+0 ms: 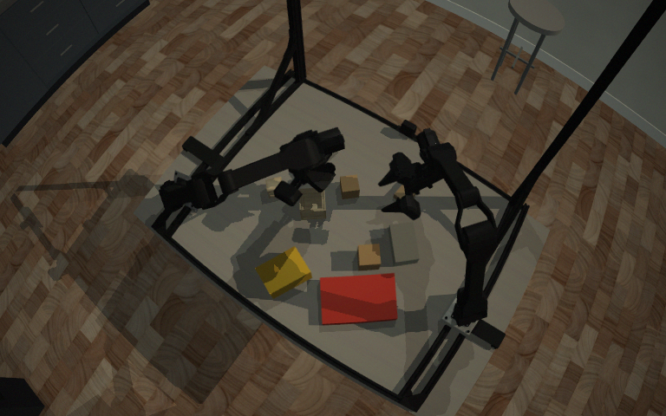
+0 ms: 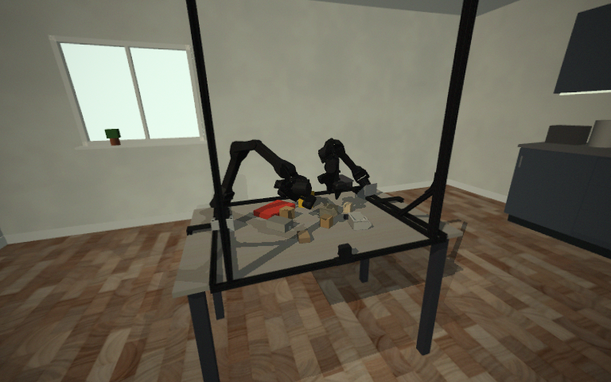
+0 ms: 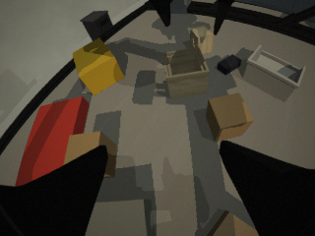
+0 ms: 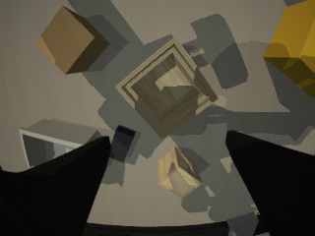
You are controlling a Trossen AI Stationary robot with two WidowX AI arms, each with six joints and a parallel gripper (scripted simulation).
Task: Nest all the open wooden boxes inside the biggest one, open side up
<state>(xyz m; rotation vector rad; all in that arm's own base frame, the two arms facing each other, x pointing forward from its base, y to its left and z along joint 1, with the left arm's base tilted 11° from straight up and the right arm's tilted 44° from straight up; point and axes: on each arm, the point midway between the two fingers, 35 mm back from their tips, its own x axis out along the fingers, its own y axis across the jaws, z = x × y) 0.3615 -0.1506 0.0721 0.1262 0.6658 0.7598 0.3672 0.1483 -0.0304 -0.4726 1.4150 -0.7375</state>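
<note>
The biggest wooden box (image 1: 312,212) (image 3: 188,86) stands mouth up on the table. Its stepped rims in the right wrist view show a smaller box inside; a dark strip of wall shows at one corner, and whether the inside lies flat I cannot tell. A small pale wooden box (image 1: 272,186) (image 3: 202,43) (image 4: 177,173) rests outside, near it; its mouth direction is unclear. My right gripper (image 4: 168,140) (image 3: 190,29) is open and empty, above and between these two boxes. My left gripper (image 1: 381,197) (image 3: 164,149) is open and empty, well away from them.
Brown cubes (image 3: 228,115) (image 1: 368,256), a grey block (image 1: 402,243), a red block (image 1: 358,306) and a yellow block (image 1: 284,272) stand around. A white open bin (image 3: 268,83) and a small black block (image 3: 228,64) (image 4: 122,143) are near the wooden boxes. Another brown block is below my left gripper.
</note>
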